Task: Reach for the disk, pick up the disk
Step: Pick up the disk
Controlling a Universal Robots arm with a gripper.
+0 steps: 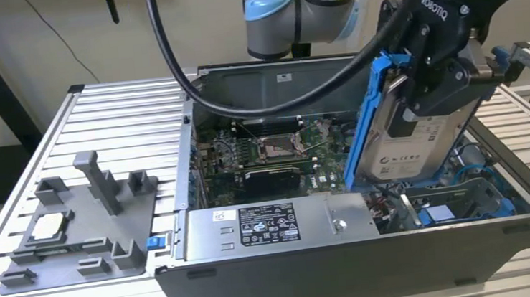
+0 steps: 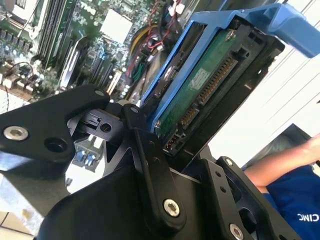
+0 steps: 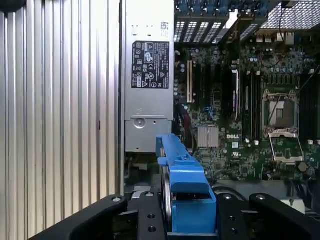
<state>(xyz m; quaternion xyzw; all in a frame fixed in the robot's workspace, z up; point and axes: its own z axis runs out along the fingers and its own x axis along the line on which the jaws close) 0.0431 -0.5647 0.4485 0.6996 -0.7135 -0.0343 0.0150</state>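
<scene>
Holding the disk [image 1: 408, 139] clear above the open computer case [image 1: 353, 270], the pincer [image 1: 437, 83] is clamped on it.

From the exterior view's left: a grey holder [image 1: 72, 244] lies on the table [image 1: 118, 111]; then the case with its circuit board [image 1: 265, 152] and power box [image 1: 262, 228]; at the right, over its bay, the disk in its blue frame [image 1: 363, 118] hangs tilted on edge, probably to clear the walls. The pincer's fingers [image 2: 150, 165] press its flat sides.
</scene>
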